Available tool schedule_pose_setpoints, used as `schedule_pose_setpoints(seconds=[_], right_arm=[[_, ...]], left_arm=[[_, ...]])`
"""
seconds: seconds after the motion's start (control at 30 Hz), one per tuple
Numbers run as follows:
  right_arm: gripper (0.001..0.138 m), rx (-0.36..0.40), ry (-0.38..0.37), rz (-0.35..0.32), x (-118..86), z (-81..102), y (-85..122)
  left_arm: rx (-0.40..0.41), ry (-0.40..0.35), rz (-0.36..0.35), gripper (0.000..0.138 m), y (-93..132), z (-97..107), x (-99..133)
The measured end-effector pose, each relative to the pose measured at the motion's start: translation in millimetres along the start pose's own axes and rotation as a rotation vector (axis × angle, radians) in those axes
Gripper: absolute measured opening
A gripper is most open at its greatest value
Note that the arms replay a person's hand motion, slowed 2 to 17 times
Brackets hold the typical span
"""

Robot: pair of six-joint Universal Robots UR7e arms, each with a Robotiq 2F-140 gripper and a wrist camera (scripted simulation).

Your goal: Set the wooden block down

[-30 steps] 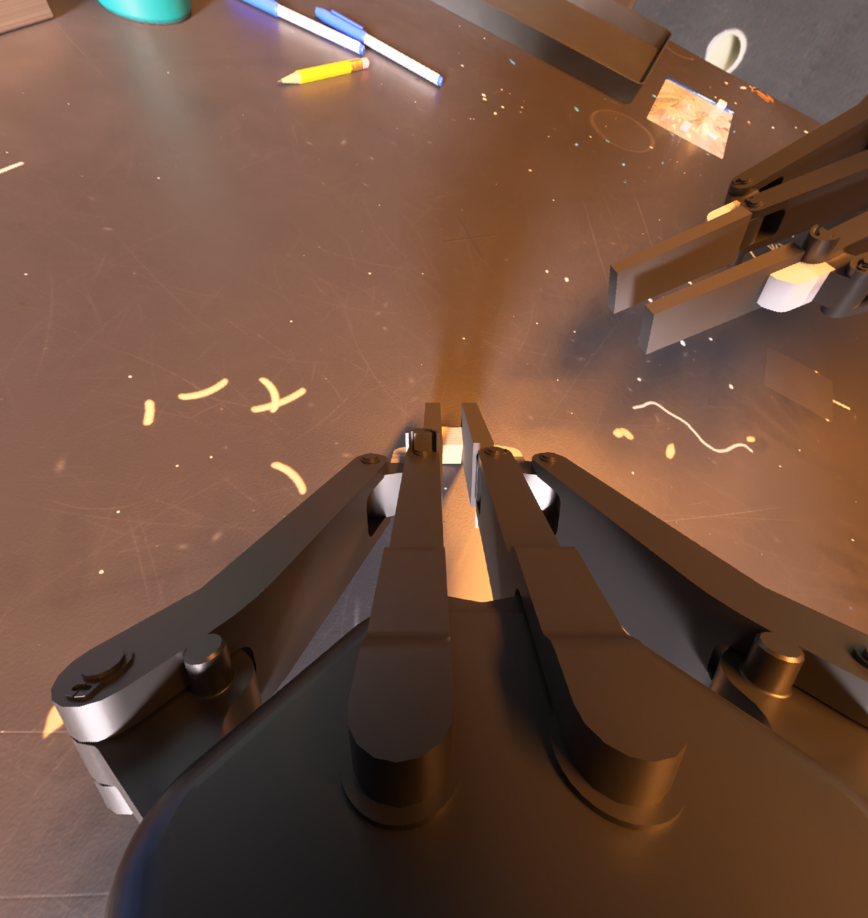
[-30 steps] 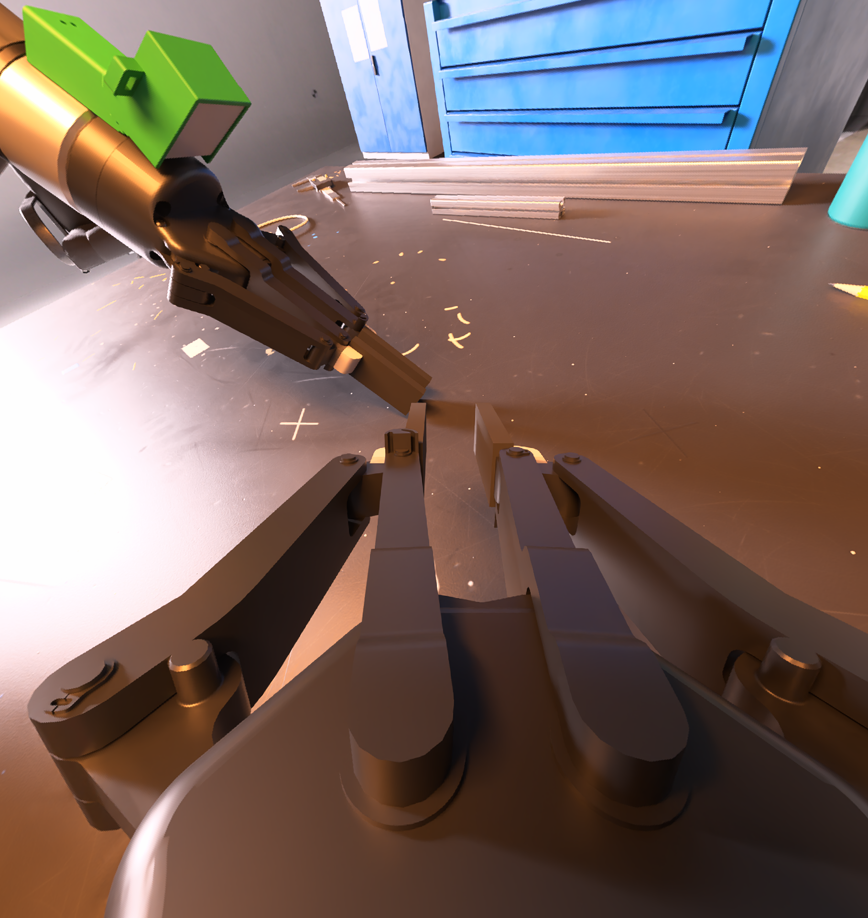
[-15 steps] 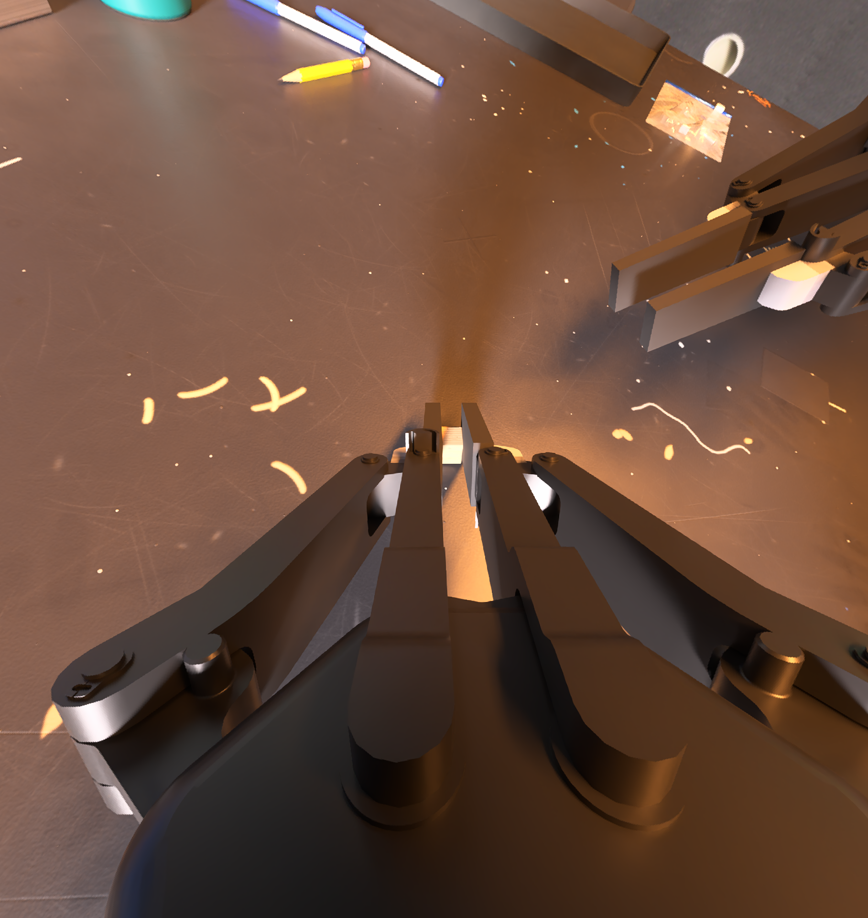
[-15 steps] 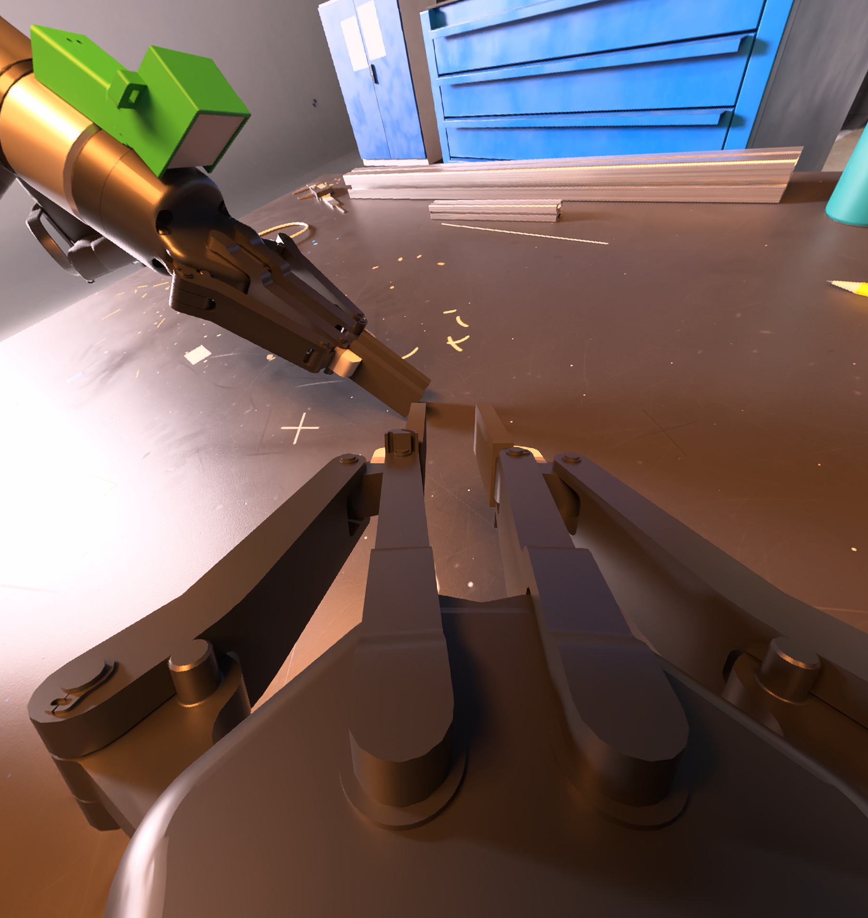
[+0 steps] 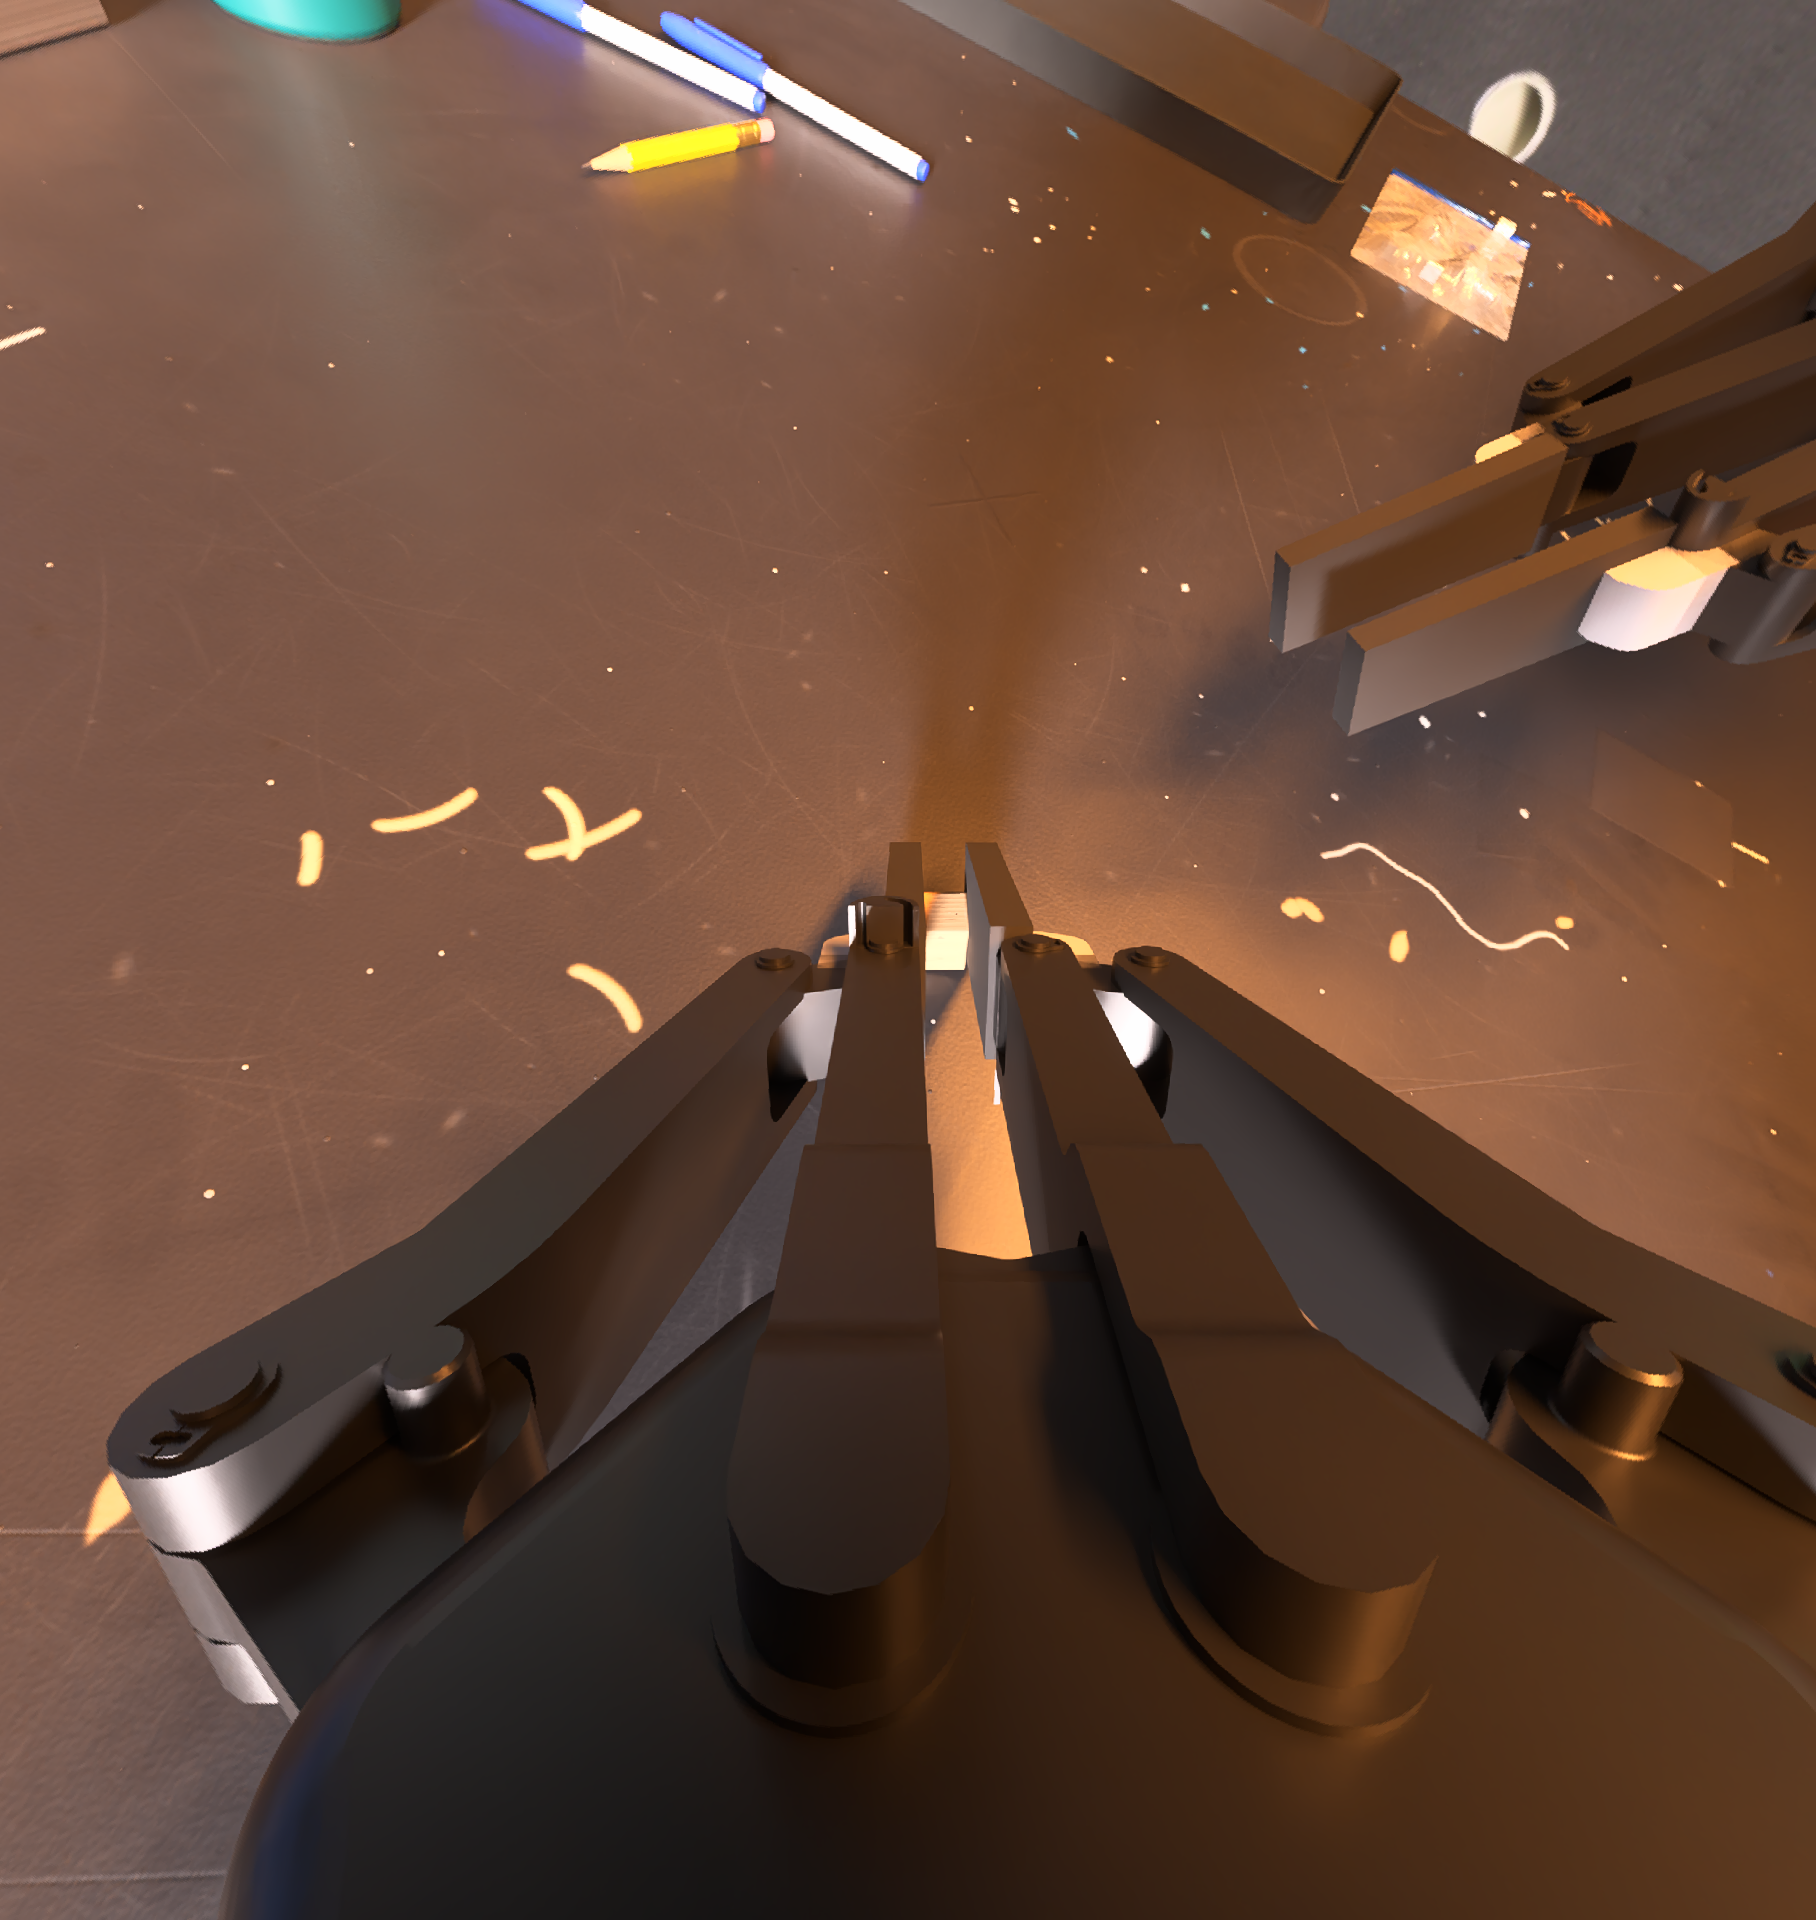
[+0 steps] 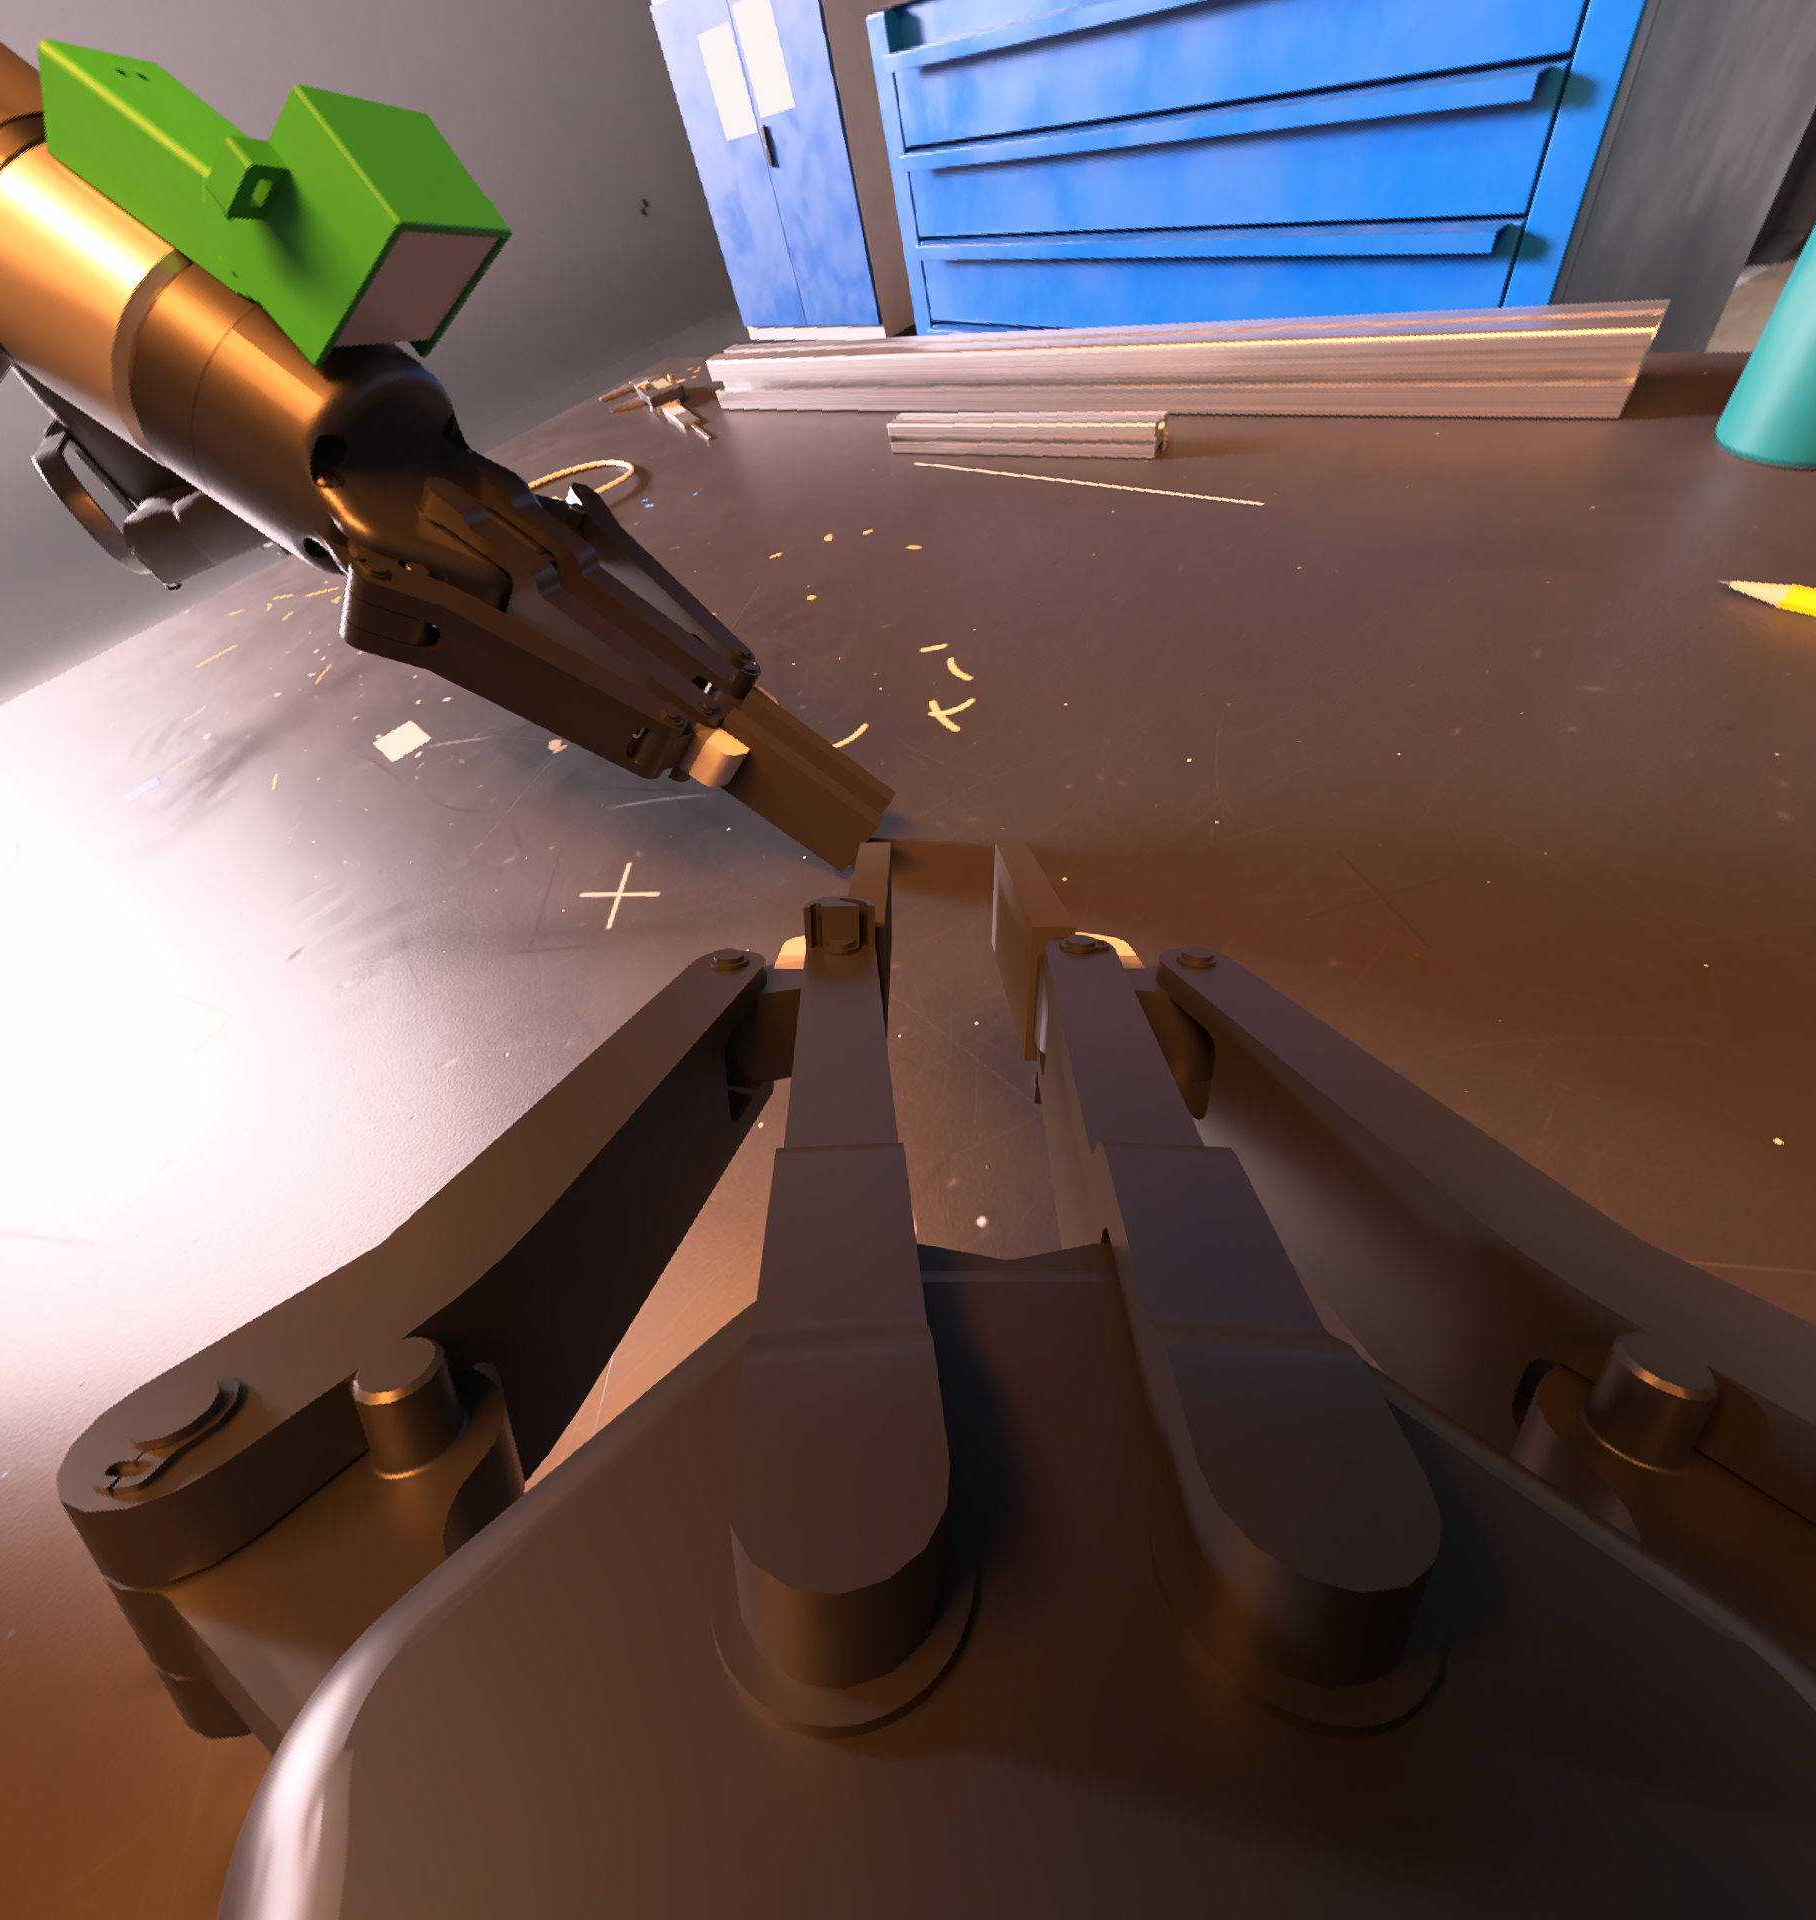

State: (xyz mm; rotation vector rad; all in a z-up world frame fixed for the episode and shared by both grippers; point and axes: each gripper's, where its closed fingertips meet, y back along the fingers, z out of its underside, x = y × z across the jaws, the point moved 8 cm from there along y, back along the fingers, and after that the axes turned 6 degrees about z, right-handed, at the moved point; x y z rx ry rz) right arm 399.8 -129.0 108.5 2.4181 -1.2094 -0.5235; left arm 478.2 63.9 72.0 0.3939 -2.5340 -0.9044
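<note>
Wooden block (image 5: 943,927): only a pale sliver of it shows, at centre frame in the left wrist view, pinched between the narrow-set fingers of the left gripper (image 5: 943,871). From the right wrist view that gripper (image 6: 850,831) slants down from the upper left, its tips very near or touching the worktop (image 6: 1403,831); the block itself is hidden there, and whether its underside already rests on the surface cannot be told.

The right gripper (image 6: 940,871) holds nothing, its fingers set narrowly apart with bare worktop visible between them. In the left wrist view it (image 5: 1309,665) hovers at the right edge, close to the left tips.

Judged risks:
- Opening the fingers before the block sits flat could let it drop and tip, since the gripper comes in at a slant.
- Pressing lower could grind the tips into the worktop.
- The two grippers are near each other, so a careless retreat could make them collide or knock the freed block.

Farther off, in the upper part of the left wrist view, lie a yellow pencil (image 5: 691,145) and two blue-capped markers (image 5: 738,78), well apart from the work.
</note>
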Motion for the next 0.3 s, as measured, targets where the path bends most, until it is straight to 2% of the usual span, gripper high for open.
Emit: schedule_pose_setpoints(seconds=[0.3], right_arm=[[0.027, -0.002, -0.026, 0.036, 3.7, -0.1, 0.1]], left_arm=[[0.001, -0.005, -0.004, 0.011, 0.2, 0.3, 0.3]])
